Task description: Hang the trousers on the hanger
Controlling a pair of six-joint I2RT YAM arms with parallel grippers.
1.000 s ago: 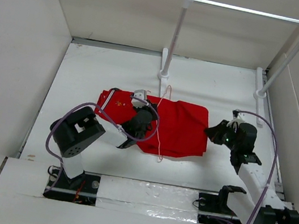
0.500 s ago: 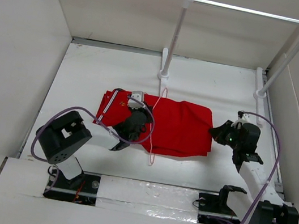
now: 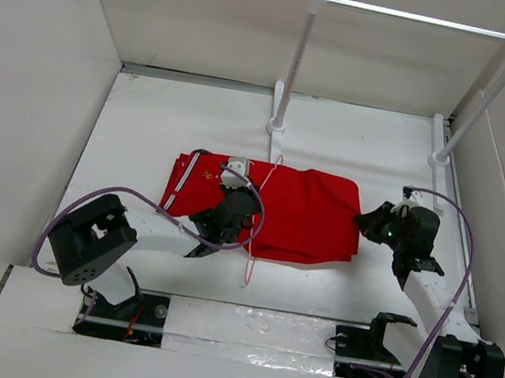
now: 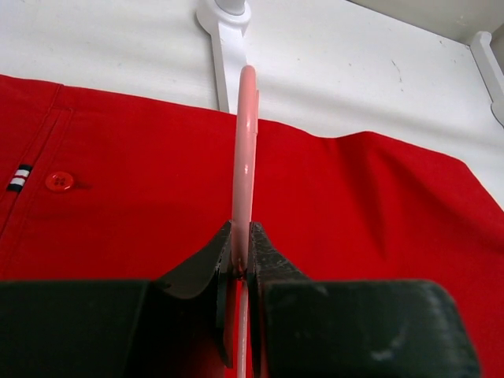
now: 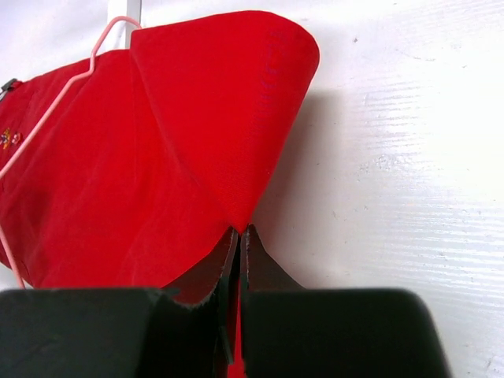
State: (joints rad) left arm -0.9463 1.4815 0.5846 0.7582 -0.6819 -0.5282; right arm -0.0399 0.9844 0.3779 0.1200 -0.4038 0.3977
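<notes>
The red trousers [image 3: 302, 212] lie folded flat on the white table, waistband with a red button [image 4: 59, 181] at the left. The pale pink wire hanger [image 3: 257, 219] lies across them, one end toward the rack base. My left gripper [image 3: 230, 207] is shut on the hanger wire [image 4: 244, 173] over the cloth. My right gripper [image 3: 368, 220] is shut on the right edge of the trousers [image 5: 213, 142], a fold of cloth pinched between the fingertips. The hanger [image 5: 59, 106] also shows at the left of the right wrist view.
A white-posted rack with a silver bar [image 3: 421, 19] stands at the back; its left foot [image 3: 277, 127] is just beyond the trousers, its right foot [image 3: 440, 160] near the right wall. White walls close in on the left and right.
My left arm has drawn back, sliding the hanger toward the front over the trousers. My right gripper moved slightly right with the cloth edge, stretching the trousers flatter.
</notes>
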